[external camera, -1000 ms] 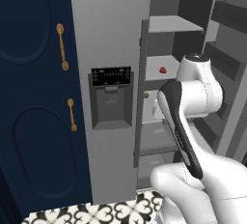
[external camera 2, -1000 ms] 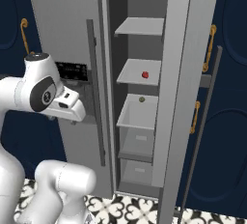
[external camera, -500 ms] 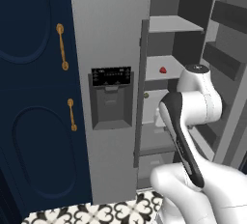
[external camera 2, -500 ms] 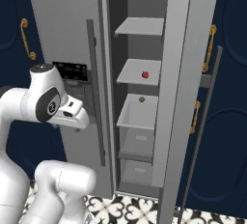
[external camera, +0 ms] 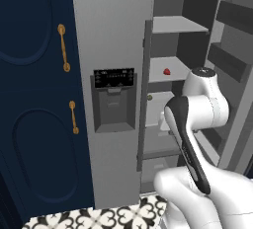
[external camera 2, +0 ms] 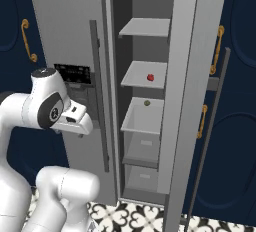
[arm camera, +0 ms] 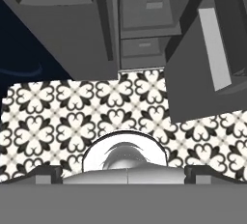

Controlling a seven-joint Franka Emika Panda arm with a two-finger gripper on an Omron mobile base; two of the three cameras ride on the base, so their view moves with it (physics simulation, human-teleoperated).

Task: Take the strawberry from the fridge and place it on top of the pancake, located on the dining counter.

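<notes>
While the fridge [external camera: 111, 30] stands with its right door swung open, navy cabinets [external camera: 34, 99] with gold handles [external camera: 63, 54] flank it at the far left of the left base view. Moving rightward, the closed grey door carries the black-panelled dispenser recess [external camera: 114, 102], and a long dark vertical handle [external camera: 144, 95] runs down its edge. Past that, pale grey shelves [external camera: 175, 24] step down inside the open compartment. The strawberry [external camera: 167, 71] sits on the second shelf, at about two o'clock from the dispenser, alone and well apart from the arm. A small dull greenish item [external camera: 149, 96] lies on the shelf below it, too small to identify. The white arm [external camera: 197, 109] folds at about four o'clock from the strawberry, its wrist turned downward.

From the right base view, the arm [external camera 2: 45, 106] is at nine o'clock, the strawberry [external camera 2: 150, 77] near the shelf's middle, the greenish item [external camera 2: 147, 103] at six o'clock beneath it, and the open door [external camera 2: 192, 76] to the right.

Looking down from the hand view, patterned black-and-white floor tiles [arm camera: 72, 117] spread below the fridge drawers [arm camera: 144, 47]. The claw is released.
</notes>
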